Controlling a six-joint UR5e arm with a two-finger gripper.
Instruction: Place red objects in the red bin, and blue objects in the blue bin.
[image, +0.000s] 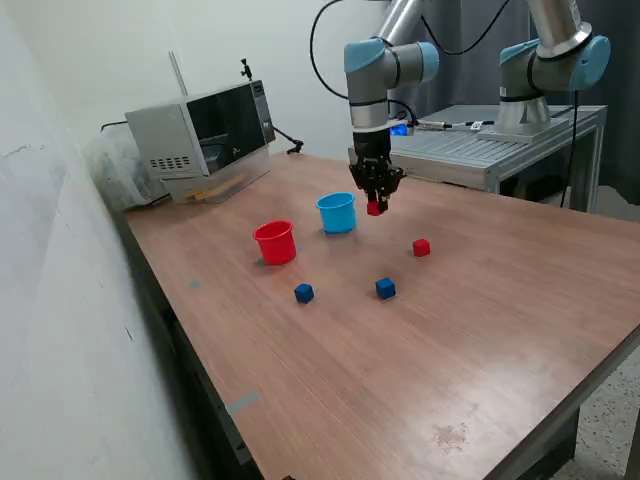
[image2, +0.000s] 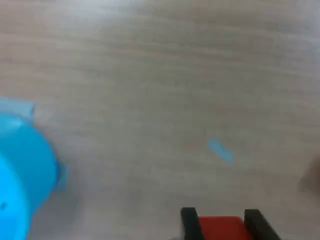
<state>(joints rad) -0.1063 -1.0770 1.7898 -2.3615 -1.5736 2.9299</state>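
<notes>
My gripper is shut on a small red cube and holds it above the table, just to the exterior view's right of the light blue cup. The wrist view shows the red cube between the two black fingers, with the blue cup off to one side. The red cup stands upright to the exterior view's left of the blue cup. A second red cube lies on the table. Two dark blue cubes lie nearer the front.
A microwave-like appliance stands at the back left of the wooden table. A second arm and a metal bench stand behind. A small blue tape mark is on the table.
</notes>
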